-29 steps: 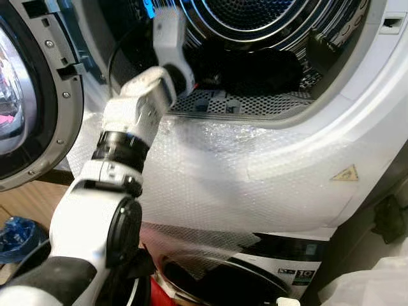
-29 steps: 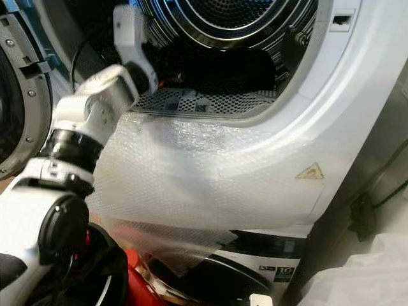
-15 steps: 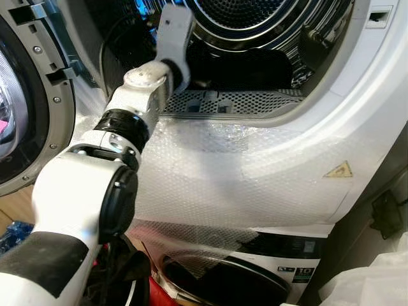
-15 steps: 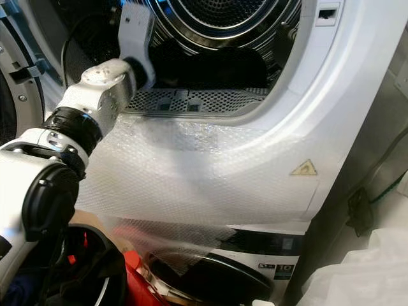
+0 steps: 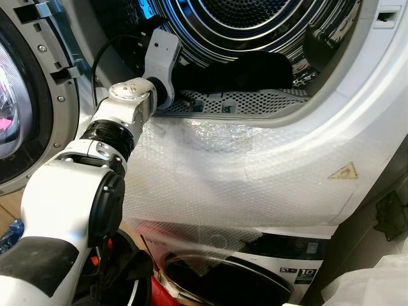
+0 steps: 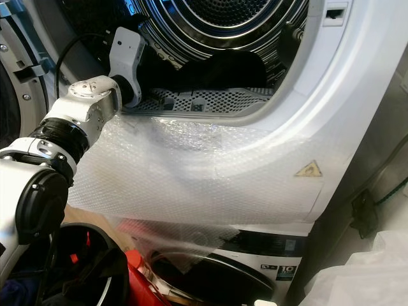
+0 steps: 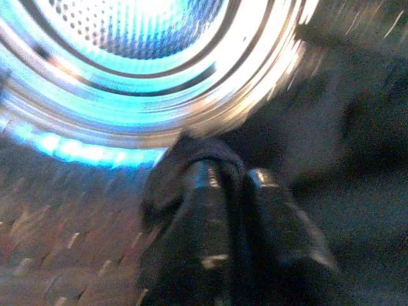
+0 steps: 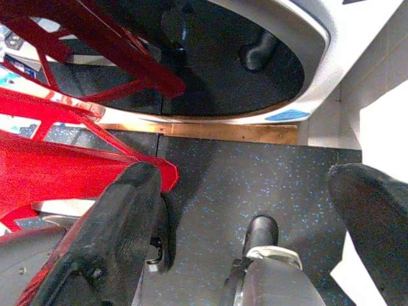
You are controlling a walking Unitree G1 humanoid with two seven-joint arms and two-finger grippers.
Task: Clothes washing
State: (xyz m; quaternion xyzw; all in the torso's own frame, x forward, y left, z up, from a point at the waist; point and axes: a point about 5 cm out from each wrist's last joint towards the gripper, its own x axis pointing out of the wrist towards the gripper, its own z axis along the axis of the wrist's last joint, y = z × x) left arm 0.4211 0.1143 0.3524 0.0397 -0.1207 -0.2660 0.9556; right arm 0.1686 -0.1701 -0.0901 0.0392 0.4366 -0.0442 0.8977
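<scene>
The upper machine's steel drum point(image 5: 255, 19) stands open, with a dark garment point(image 5: 255, 64) lying at its bottom front. My left arm reaches up to the drum's left rim, its white wrist point(image 5: 159, 57) just above the perforated sill point(image 5: 236, 99). In the left wrist view my left gripper point(image 7: 233, 169) has its two black fingers close together, with a fold of dark cloth point(image 7: 191, 153) pinched at their tips in front of the blue-lit drum. My right gripper point(image 8: 245, 175) hangs low and open over the dark speckled floor.
The round door point(image 5: 25, 95) is swung open to the left. Bubble wrap point(image 5: 223, 166) covers the machine's white front. A second machine point(image 5: 255, 274) sits below. A red basket point(image 8: 57, 146) stands at floor level, and a white bag point(image 5: 376, 287) at the lower right.
My left wrist has dropped and drawn back toward the drum's left rim. The head camera has also shifted slightly.
</scene>
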